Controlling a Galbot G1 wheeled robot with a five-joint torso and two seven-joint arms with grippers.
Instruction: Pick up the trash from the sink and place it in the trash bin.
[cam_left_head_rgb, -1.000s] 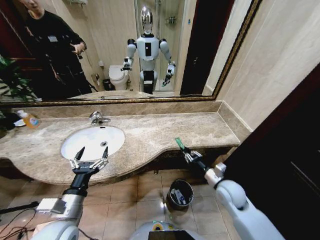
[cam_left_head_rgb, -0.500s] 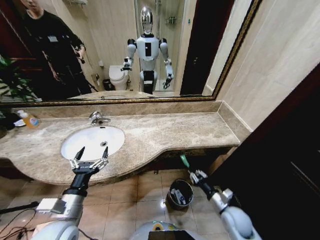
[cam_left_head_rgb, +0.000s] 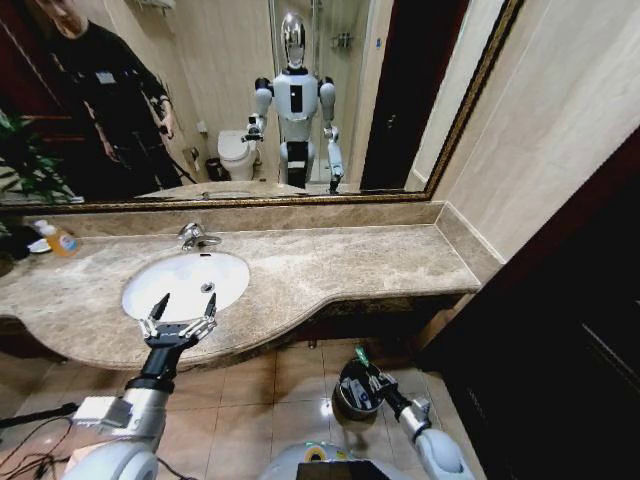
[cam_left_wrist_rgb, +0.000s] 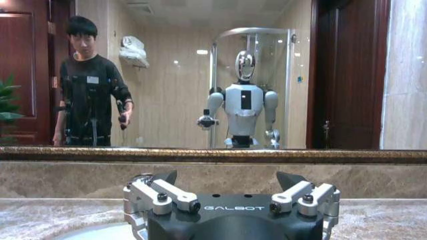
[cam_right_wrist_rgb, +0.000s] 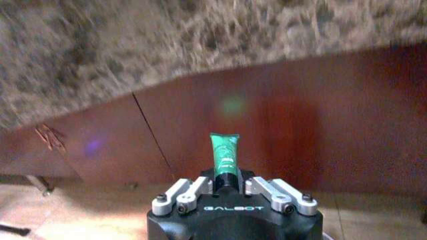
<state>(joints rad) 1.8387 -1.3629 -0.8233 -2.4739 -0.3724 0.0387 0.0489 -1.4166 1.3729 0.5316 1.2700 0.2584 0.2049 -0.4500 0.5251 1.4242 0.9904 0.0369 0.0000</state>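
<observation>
My right gripper (cam_left_head_rgb: 368, 368) is down near the floor, just above the small shiny trash bin (cam_left_head_rgb: 345, 400), and is shut on a green tube of trash (cam_left_head_rgb: 360, 354). In the right wrist view the green tube (cam_right_wrist_rgb: 225, 152) sticks out upright from between the closed fingers (cam_right_wrist_rgb: 189, 192), with the dark cabinet front behind it. Something white lies inside the bin. My left gripper (cam_left_head_rgb: 181, 318) hangs open and holds nothing at the front rim of the oval white sink (cam_left_head_rgb: 160, 290). In the left wrist view the left gripper (cam_left_wrist_rgb: 227, 178) faces the mirror.
A chrome tap (cam_left_head_rgb: 195, 236) stands behind the sink. A bottle of orange liquid (cam_left_head_rgb: 58, 239) sits at the far left of the marble counter (cam_left_head_rgb: 350, 260). The bin stands in front of the counter's front edge. A dark cabinet (cam_left_head_rgb: 560, 330) stands on the right, and cables (cam_left_head_rgb: 30, 450) lie on the floor at left.
My right arm has dropped from the counter's front edge down to the trash bin, with the green tube still in its grip. The left arm has not moved.
</observation>
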